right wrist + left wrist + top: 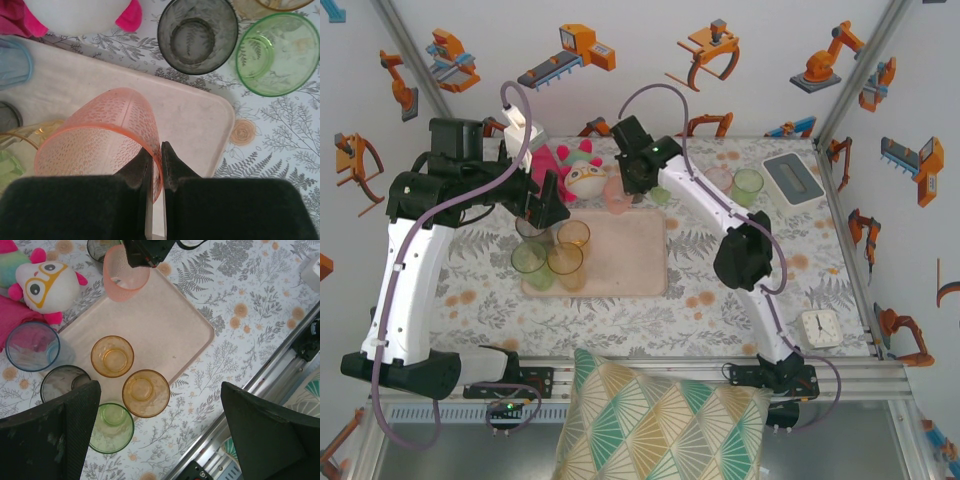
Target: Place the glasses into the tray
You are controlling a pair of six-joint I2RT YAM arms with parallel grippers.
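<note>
— Glasses [566, 262]: how many on the tray [632, 262]?

— Two amber ones [112, 356] for certain, upright at the tray's lower-left end. Green one [111, 428], grey one [62, 385] and blue one [32, 346] crowded along that same edge; hard to tell whether on or off.

— And the pink glass [100, 135]?

— Pinched at the rim by the right tool [156, 160], jaws closed on the thin wall. Hanging tilted, mouth toward the tool, base pointing away. Seen from above, right over the tray's upper edge.

— Which way to bare tray from there?

— Straight down the frame: open middle just below the glass. Probably needs tipping upright before release, or else a risk of rolling.

— Left tool [160, 390]?

— Spread wide, gripping nothing, hovering above the amber pair. Nearer the crowded corner, so best kept out of the way.

— Anything else to fetch?

— Two further glasses [748, 186] at upper right on the surface [720, 300], beside a grey box [792, 175], closer to the right arm.
</note>
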